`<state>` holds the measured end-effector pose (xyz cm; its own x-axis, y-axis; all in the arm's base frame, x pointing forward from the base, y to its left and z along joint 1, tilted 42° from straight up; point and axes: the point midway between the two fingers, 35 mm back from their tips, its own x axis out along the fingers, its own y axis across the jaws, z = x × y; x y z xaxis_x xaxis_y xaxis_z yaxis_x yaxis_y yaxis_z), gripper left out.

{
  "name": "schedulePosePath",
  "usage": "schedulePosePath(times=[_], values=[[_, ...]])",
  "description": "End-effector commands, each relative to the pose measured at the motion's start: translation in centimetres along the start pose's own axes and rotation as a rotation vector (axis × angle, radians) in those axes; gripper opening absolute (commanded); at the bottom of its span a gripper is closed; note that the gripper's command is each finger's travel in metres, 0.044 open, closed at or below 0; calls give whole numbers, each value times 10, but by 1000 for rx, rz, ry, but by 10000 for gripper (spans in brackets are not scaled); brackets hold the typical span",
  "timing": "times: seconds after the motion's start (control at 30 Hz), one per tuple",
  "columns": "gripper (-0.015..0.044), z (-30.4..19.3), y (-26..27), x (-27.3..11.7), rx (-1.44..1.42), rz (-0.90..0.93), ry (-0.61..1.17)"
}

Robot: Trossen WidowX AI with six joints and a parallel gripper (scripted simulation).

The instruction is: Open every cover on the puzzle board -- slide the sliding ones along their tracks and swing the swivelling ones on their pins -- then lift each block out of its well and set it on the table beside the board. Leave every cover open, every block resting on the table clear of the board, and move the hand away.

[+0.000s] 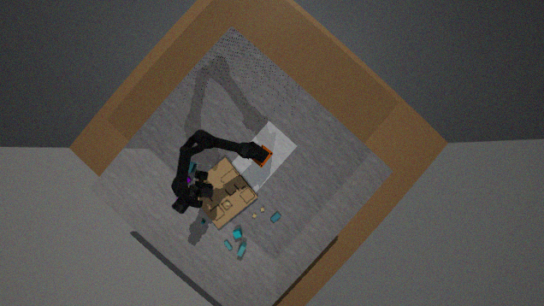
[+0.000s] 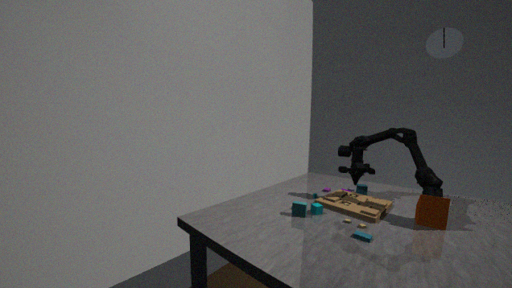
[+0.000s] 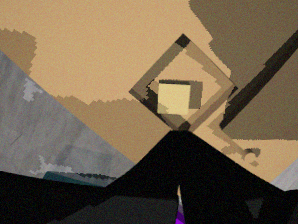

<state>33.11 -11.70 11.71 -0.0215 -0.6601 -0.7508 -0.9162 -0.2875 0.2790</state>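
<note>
One arm (image 1: 222,144) (image 2: 416,150) arches over the puzzle board (image 1: 248,196) (image 2: 354,212) (image 3: 100,55) — fingers (image 1: 207,191) (image 2: 356,183) pointing down, closed together on nothing.

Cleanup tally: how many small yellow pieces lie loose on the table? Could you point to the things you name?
2: one piece (image 1: 263,209) (image 2: 362,225) nearer the blue brick (image 1: 275,217) (image 2: 362,236), another piece (image 1: 254,215) (image 2: 347,220) farther from it, both beside the board (image 1: 234,212) (image 2: 349,209). The arm (image 1: 185,164) (image 2: 419,154) may hide more.

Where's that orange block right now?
In the exterior view, the orange block sits at the right, directly below the black arm's base, to the right of the wooden puzzle board.
</note>
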Motion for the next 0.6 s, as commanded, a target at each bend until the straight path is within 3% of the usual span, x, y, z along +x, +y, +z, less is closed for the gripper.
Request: schedulePosePath(times=[0.0, 0.3, 0.57], values=[[0, -1, 0, 6, -8, 0, 4], [0, -2, 0, 45, -8, 0, 6], [0, -3, -1, 51, -8, 0, 6]])
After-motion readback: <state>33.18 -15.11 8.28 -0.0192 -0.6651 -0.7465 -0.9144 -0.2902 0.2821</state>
